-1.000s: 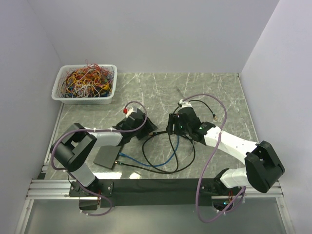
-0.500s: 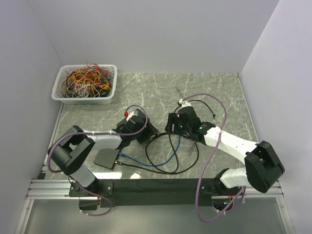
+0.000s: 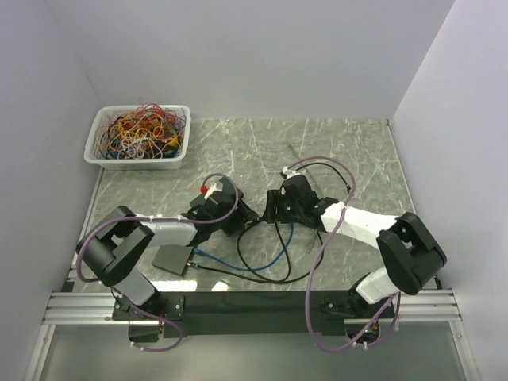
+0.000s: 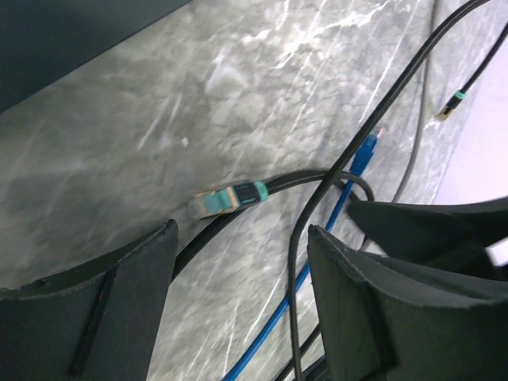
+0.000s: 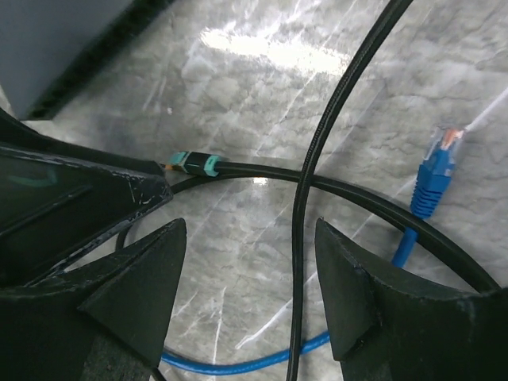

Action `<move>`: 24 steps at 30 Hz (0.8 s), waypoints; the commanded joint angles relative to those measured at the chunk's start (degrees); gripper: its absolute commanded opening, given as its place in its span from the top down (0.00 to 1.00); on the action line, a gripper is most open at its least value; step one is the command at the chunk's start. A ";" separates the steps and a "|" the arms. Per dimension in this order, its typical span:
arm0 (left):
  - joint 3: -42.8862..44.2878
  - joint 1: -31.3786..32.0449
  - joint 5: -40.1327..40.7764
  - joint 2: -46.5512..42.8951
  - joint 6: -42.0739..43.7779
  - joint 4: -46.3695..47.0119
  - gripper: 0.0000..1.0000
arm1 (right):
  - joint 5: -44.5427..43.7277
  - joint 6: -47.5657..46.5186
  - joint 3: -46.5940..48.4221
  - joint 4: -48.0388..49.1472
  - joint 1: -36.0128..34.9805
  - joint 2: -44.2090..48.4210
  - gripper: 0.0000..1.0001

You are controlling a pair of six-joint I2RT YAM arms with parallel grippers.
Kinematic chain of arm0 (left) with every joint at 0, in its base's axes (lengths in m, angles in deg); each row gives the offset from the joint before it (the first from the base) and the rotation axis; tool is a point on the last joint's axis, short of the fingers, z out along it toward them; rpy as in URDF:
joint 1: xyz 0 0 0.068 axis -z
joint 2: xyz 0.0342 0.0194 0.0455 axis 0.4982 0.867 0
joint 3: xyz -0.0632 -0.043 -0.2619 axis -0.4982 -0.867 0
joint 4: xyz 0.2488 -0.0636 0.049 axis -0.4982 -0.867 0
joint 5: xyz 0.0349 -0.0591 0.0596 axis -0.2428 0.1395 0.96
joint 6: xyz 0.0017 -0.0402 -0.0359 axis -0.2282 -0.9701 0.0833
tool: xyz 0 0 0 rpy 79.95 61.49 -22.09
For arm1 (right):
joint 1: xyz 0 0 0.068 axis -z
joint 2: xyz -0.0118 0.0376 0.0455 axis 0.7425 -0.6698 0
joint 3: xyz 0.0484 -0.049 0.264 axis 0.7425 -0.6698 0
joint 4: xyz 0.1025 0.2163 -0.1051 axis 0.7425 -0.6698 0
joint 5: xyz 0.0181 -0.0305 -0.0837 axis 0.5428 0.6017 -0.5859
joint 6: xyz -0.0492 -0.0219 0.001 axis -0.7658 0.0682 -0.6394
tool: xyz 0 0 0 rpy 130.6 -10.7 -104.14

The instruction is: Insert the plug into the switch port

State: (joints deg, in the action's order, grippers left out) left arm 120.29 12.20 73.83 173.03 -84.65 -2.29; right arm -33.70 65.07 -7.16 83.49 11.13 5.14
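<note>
**Barely begun: no grasp on the plug**

Lies loose between left gripper and right gripper, both spread wide and empty. Left to do: grasping, carrying to the switch, seating in a port.

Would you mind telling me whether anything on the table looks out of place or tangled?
Nothing looks damaged or spilled. The black cable and the blue cable lie looped across each other near the switch, and the teal plug lies loose on the table, held by neither the left gripper nor the right gripper, both open.
</note>
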 commanded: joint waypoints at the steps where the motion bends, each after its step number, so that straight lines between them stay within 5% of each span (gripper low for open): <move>1: 1.31 0.28 -0.60 3.22 -0.44 1.74 0.27 | 1.42 0.30 2.11 3.11 0.34 -1.94 0.28; 13: 3.34 0.28 -1.30 7.19 -0.53 2.62 0.42 | 1.95 1.88 1.58 6.80 0.78 -10.04 0.31; 14: 3.86 0.19 -1.30 8.23 -0.26 2.80 0.53 | 2.38 1.79 0.36 7.67 0.87 -8.99 0.32; 24: 8.43 0.19 2.91 11.85 1.76 0.43 0.93 | -1.92 1.62 -4.92 5.40 0.78 3.14 0.34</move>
State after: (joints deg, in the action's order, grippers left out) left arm 126.66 12.18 73.76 183.76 -84.82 1.40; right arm -32.63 66.49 -11.21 88.98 11.61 3.43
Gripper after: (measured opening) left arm 0.095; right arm 0.665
